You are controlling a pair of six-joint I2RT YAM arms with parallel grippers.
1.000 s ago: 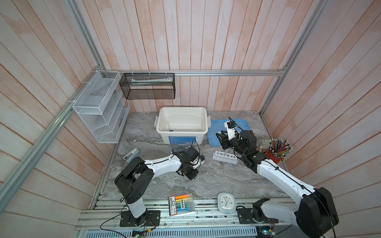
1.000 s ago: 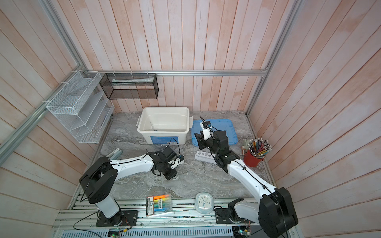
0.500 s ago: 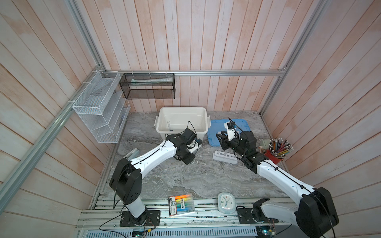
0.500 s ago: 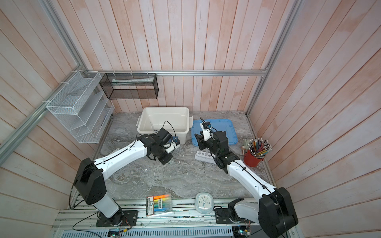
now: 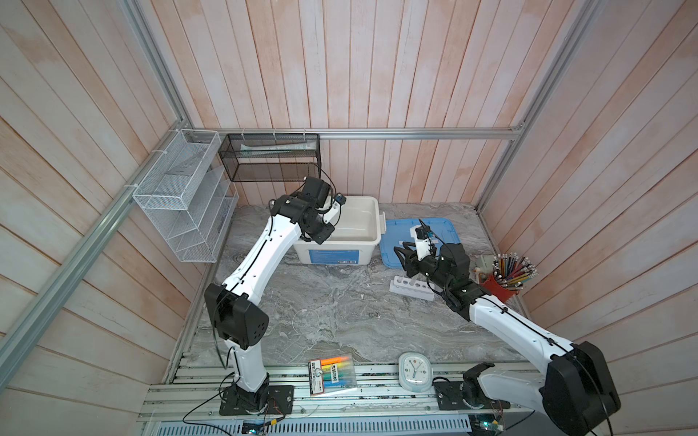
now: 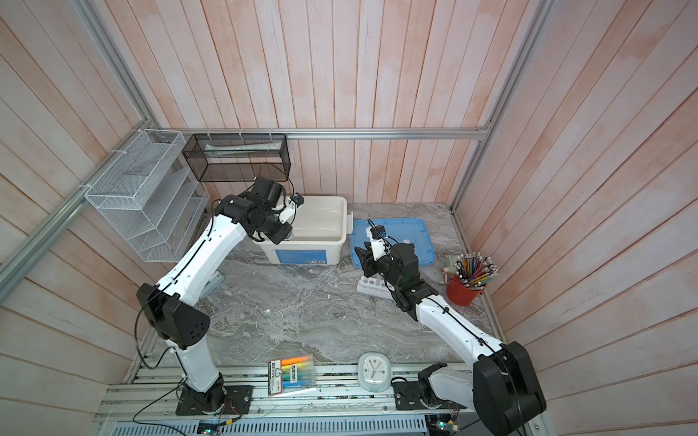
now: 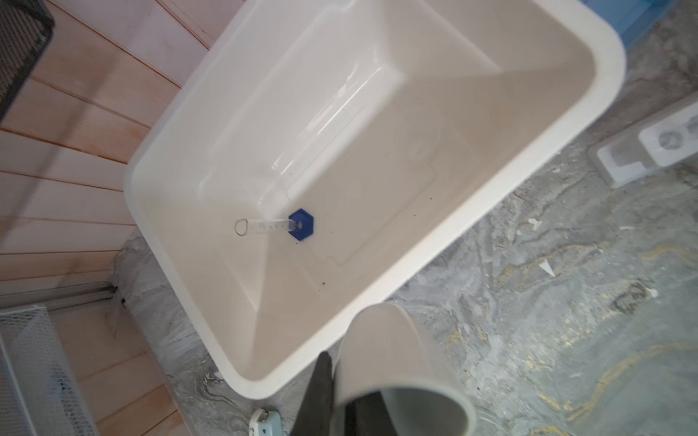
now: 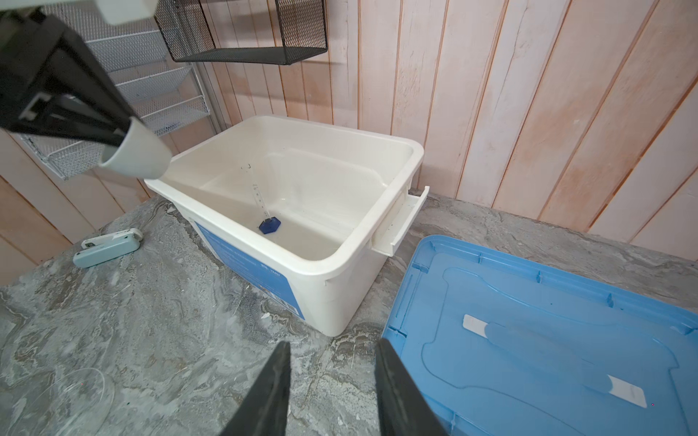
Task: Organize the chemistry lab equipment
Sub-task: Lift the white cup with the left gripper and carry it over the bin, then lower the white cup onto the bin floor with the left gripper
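Jaws of the left gripper (image 7: 336, 392) clamp the tiny white bowl (image 7: 393, 351) by its wall at the rim of the white bin (image 8: 226, 222), likely to drop it in; the right gripper (image 8: 332, 343) hangs beside the bin, jaws apart and empty.

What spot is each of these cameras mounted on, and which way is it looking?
Top views: high over the front edge, looking down on the whole table; both arms show, bases included.
Left wrist: on the left arm, looking down into the white bin; the left gripper shows, pinching the tiny white bowl.
Right wrist: on the right arm, facing the bin and blue lid; the open right gripper shows.
Shared: both wrist views show the blue-based cylinder inside the bin, and the bowl.
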